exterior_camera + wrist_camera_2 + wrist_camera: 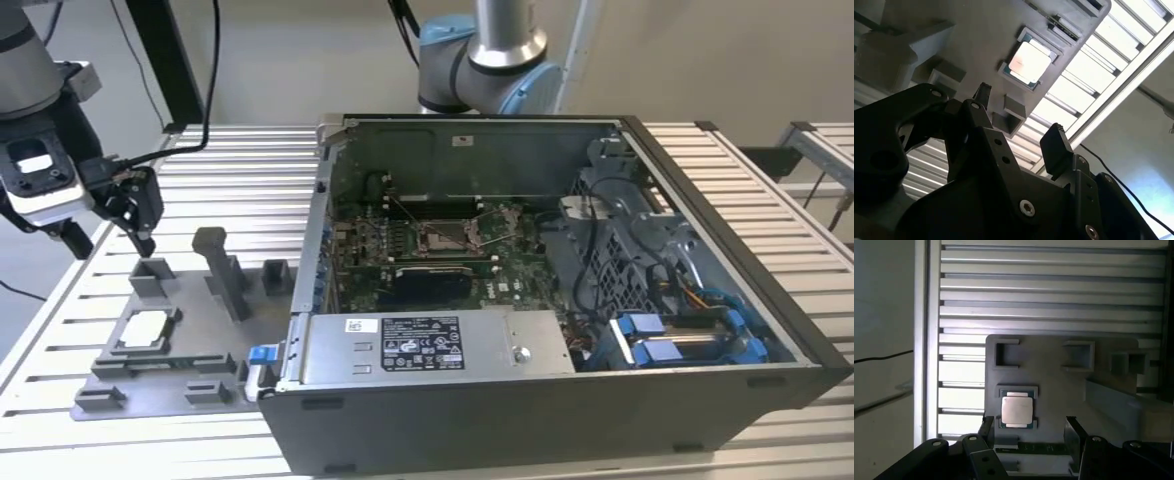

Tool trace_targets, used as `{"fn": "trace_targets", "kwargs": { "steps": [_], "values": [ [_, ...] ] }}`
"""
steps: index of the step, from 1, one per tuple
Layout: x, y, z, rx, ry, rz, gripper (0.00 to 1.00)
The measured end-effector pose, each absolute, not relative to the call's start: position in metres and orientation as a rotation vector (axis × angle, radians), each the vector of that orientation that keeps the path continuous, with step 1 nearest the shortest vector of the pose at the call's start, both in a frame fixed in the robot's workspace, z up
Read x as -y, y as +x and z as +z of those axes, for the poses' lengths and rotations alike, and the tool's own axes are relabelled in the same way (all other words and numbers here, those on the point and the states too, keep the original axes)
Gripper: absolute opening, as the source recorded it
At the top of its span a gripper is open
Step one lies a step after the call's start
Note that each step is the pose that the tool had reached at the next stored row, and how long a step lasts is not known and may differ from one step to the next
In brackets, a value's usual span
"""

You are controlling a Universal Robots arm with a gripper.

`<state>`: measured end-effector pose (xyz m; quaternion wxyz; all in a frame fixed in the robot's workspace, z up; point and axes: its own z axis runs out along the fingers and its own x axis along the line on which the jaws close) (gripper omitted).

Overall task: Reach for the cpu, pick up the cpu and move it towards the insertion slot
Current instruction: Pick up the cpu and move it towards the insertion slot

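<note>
While the gripper (114,232) hangs above the grey plate (214,340) at the exterior view's left, its two black fingers (1072,430) stand wide apart with nothing between them, so it holds nothing. The cpu (147,328) lies flat in a shallow square seat on that plate, pale top up. It is nearer the camera than the gripper and not touched by it.

In the first wrist view the cpu (1016,410) sits just beyond the fingertips, roughly in line with the gap between them but closer to one finger than the other. In the second wrist view the gripper (1019,115) is seen from behind its dark body, with the cpu (1029,62) bright in its seat past the open tips.

Several grey blocks (214,262) stand upright on the plate, and the gripper is nearest the small one at the end farther from the camera. The plate rests on a slatted metal table (747,200).

The insertion slot (441,237) is a silver-framed square with a dark centre, set in the green board (358,250) inside the open computer case (534,420). It lies near the exterior view's middle, well apart from both the gripper and the cpu.
</note>
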<state>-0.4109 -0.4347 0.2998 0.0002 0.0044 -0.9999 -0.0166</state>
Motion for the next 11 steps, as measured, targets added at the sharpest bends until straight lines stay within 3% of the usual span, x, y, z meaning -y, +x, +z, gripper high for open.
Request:
{"fn": "trace_targets", "kwargs": {
  "steps": [11],
  "values": [
    [0.4347,-0.4119,0.2896,3.141,0.014,-0.052,1.0]
  ]
}}
